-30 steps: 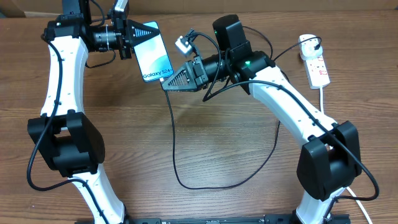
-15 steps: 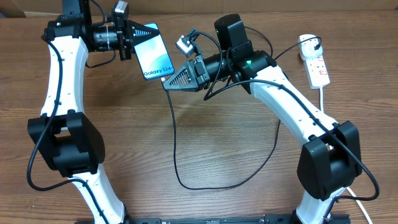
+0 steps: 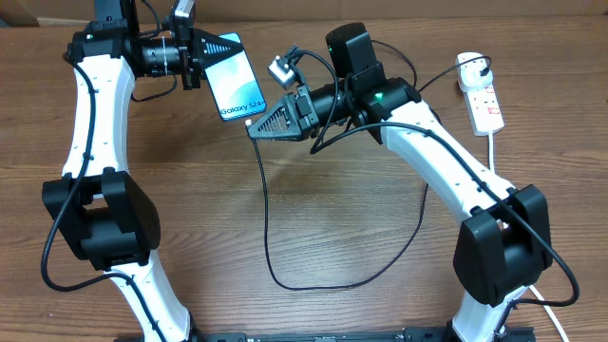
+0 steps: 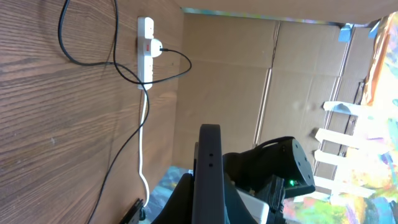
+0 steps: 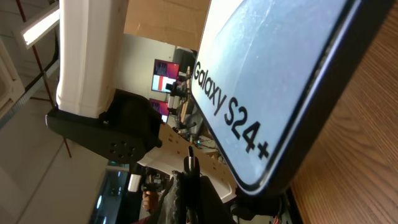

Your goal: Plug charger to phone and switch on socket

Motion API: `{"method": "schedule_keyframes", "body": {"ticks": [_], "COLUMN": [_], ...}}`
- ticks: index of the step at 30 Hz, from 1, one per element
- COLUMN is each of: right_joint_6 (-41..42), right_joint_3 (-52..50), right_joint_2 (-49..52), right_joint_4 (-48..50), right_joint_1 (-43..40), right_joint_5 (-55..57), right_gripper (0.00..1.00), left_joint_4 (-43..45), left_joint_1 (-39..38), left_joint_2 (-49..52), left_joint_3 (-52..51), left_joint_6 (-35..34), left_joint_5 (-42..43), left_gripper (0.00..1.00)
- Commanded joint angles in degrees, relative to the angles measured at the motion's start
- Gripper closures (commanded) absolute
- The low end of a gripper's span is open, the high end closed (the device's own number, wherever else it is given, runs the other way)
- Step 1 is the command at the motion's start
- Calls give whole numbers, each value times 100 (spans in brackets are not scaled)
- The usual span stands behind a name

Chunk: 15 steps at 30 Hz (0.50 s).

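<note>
Holds the phone (image 3: 236,84) in the left tool (image 3: 217,47), clamped on its top short edge, above the bench (image 3: 342,199), screen up. Pinches the charger (image 3: 266,218) in the right tool (image 3: 258,126), narrow on the cable's end, connector tip (image 5: 190,154) just beside the phone's "Galaxy S24+" edge; cannot tell whether touching. Trails the black cable in a loop over the bench. At the far right, well apart, the socket (image 3: 484,100) with white cord.
</note>
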Motion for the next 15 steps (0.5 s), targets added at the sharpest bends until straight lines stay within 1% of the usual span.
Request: {"method": "schedule_keyframes", "body": {"ticks": [1,6,9,13,15], "right_joint_6": [-20,-22,-24,-24,-22], "right_joint_3": [-11,-11,-11,-11,-11], "right_joint_2": [-90,-39,46,90,90], "right_joint_4": [2,2,-9,-9,55], "right_joint_1": [122,133,133,133,127], "right_joint_5": [168,236,234,229,229], "right_gripper": [96,96,96,96,96], "left_joint_4": [55,81,79,74,59], "left_joint_1": [-33,-33,-33,-33,-33], "left_joint_2": [-109,-109,-109,-109,-109], "left_joint_3": [127,127,127,127,127], "left_joint_6": [136,205,400,835,866], "left_joint_5": [431,474,490,691,693], "left_gripper": [96,96,95,96,96]}}
